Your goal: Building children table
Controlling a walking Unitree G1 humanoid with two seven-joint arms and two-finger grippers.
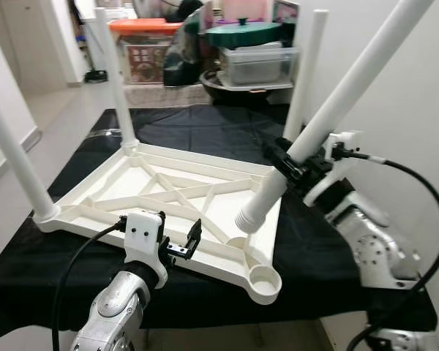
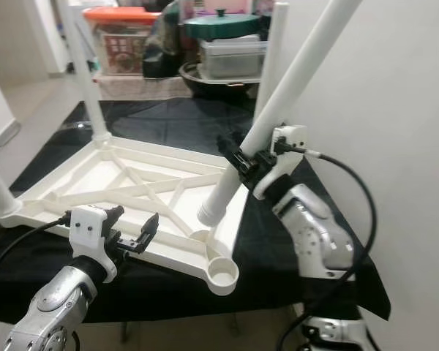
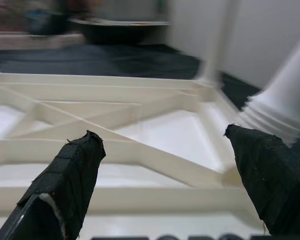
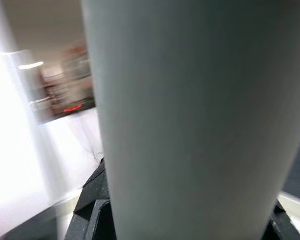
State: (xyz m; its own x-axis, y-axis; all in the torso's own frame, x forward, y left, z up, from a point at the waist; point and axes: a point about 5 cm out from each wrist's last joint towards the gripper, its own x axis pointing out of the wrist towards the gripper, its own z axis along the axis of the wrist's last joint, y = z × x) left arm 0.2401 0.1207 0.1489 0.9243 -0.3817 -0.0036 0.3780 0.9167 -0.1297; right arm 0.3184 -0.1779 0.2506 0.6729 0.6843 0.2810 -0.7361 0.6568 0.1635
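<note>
The white plastic children's tabletop (image 1: 168, 197) lies upside down on a black cloth-covered table (image 1: 329, 256), its ribbed underside facing up. Three white tubular legs (image 1: 117, 80) already stand in their corner sockets. The fourth corner, the round empty socket (image 1: 264, 281) nearest the robot, is unfilled.

The right gripper (image 1: 296, 170) is clamped around the last white leg (image 1: 329, 124), holding it tilted, with its threaded end (image 1: 250, 218) hanging above the tabletop frame just short of the empty socket. The left gripper (image 1: 179, 245) hovers by the near edge of the tabletop with its fingers spread and nothing between them (likely ready to steady the frame).

The step in hand appears to be fitting the fourth leg. The next move calls for bringing the leg upright, lining its threaded end over the socket, then lowering and twisting it in.
</note>
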